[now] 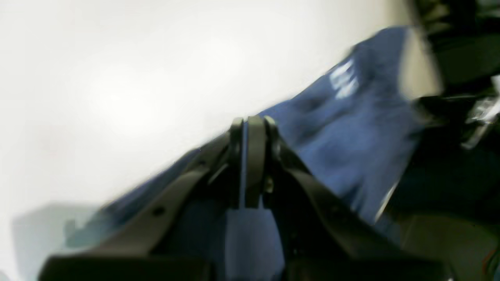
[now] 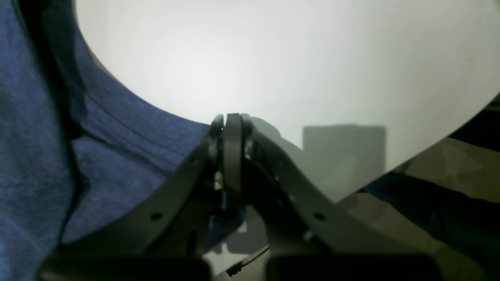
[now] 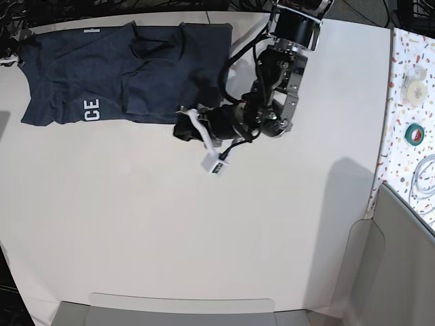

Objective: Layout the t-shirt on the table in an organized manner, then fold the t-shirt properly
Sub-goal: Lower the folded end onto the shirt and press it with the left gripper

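- The shirt lies at the far left of the table, spread mostly flat, with a folded flap near its middle and white letters "CE" on its near left part.
- Its cloth is soft, dark blue and heathered, with creases showing in the right wrist view.
- The table is plain, matte and white, with a rounded edge in that view.
- The left gripper reaches from the far right to the shirt's near right corner; its dark jaws are pressed together with a thin blue strip of shirt between them.
- The right gripper has its jaws pressed together at the shirt's edge; whether cloth sits between them I cannot tell.
- A speckled strip runs along the right side.
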`<state>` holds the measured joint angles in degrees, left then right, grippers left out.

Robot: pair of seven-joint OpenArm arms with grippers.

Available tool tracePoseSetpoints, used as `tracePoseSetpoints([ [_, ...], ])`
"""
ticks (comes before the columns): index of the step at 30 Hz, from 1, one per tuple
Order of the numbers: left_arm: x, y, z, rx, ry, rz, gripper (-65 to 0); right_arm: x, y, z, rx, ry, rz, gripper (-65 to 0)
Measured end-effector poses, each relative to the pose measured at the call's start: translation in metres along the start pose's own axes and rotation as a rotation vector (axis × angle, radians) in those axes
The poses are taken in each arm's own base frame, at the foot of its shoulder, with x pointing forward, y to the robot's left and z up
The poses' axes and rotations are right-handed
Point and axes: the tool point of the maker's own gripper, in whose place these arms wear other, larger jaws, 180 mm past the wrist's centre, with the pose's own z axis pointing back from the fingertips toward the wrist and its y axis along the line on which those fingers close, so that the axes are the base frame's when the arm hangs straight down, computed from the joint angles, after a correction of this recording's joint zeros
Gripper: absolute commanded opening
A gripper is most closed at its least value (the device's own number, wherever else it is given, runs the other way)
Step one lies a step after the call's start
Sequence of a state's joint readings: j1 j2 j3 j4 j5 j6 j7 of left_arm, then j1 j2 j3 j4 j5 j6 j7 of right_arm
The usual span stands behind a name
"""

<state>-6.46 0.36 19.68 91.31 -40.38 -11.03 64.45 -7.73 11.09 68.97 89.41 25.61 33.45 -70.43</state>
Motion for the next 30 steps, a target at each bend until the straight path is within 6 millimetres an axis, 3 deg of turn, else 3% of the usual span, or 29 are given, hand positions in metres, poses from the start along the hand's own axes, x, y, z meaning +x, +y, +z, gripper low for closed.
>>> tracePoseSetpoints([
  [4, -0.032, 0.016, 0.029, 0.063, 0.122, -0.041, -63.1, 0.001, 0.0, 0.0, 0.0, -0.003, -0.001, -65.0],
  [9, -0.068, 0.014, 0.067, 0.104, 0.177, -0.115, -63.0, 0.006, 0.004, -0.002, 0.008, -0.016, -0.005, -65.0],
  [12, -0.079, 0.013, 0.076, 0.115, 0.199, -0.128, -63.0, 0.007, 0.005, -0.002, 0.011, -0.02, -0.007, -65.0],
  [21, -0.092, 0.005, 0.072, 0.09, 0.214, -0.115, -63.0, 0.007, 0.005, -0.002, 0.009, -0.019, -0.007, -65.0],
  [27, -0.114, -0.04, 0.05, -0.031, 0.297, -0.202, -63.0, 0.007, 0.005, -0.002, 0.01, -0.019, -0.007, -65.0],
  [30, -0.109, -0.056, 0.04, -0.064, 0.298, -0.197, -63.0, 0.007, 0.005, -0.002, 0.009, -0.019, -0.006, -65.0],
])
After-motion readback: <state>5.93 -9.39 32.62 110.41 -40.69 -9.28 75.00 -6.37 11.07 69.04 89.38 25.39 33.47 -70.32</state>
